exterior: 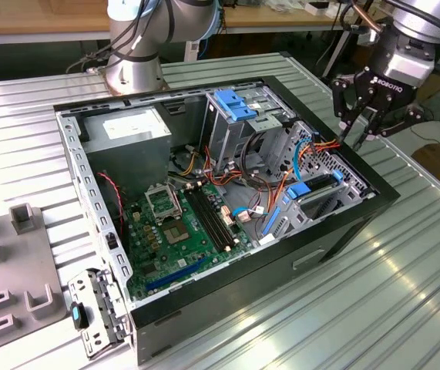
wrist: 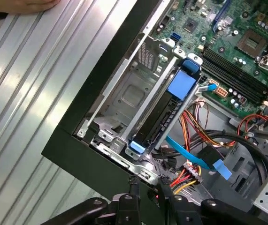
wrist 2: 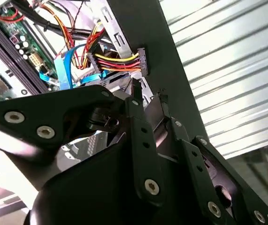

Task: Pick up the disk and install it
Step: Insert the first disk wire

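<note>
The disk [wrist: 159, 116] sits on its edge in the drive bay [wrist: 129, 98] at the corner of the computer case [wrist: 72, 152], its long side pointing straight away from the gripper [wrist: 149, 188], whose empty fingers [wrist: 134, 190] hang a little apart close to its near end.

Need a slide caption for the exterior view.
Empty, open end effector poised above the drive-bay corner of an open computer case on a ribbed metal table.

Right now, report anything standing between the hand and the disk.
Nothing visible does: the hand hangs over the case rim, with open air down to the disk in its bay; cables lie beside it.
</note>
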Controlling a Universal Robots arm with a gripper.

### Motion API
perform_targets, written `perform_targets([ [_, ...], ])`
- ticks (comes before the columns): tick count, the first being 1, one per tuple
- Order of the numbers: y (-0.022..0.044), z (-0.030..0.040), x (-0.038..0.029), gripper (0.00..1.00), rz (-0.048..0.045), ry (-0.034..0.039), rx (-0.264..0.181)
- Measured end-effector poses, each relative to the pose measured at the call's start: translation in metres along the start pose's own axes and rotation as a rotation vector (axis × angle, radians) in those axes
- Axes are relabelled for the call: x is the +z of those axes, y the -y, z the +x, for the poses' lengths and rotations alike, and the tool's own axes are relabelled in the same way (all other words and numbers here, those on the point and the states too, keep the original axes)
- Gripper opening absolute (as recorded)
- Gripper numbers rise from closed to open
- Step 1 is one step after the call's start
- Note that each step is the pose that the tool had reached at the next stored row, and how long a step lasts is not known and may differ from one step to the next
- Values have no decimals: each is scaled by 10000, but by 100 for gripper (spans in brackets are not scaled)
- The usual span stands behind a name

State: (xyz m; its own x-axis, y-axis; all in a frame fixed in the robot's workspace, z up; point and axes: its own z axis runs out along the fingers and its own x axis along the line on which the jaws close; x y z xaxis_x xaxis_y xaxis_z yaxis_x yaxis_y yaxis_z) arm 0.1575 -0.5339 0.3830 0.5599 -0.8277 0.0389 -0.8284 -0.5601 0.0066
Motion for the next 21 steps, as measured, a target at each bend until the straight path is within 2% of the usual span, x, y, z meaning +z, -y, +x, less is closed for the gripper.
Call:
perform_targets([
  [2, 10, 7, 12, 30, 35, -7, -907],
  [3, 12, 8, 14, 30, 45, -9, -1171],
  [7, 13, 8, 17, 28, 56, -9, -1439],
  [8, 14, 8, 18, 21, 60, -9, -1530],
  [12, 14, 8, 23, 21, 78, -14, -2008],
  [16, 14, 8, 32, 22, 116, -21, -2894],
  [17, 14, 8, 34, 28, 122, -21, -3031],
  [21, 21, -4, 46, 28, 151, -28, -3802],
])
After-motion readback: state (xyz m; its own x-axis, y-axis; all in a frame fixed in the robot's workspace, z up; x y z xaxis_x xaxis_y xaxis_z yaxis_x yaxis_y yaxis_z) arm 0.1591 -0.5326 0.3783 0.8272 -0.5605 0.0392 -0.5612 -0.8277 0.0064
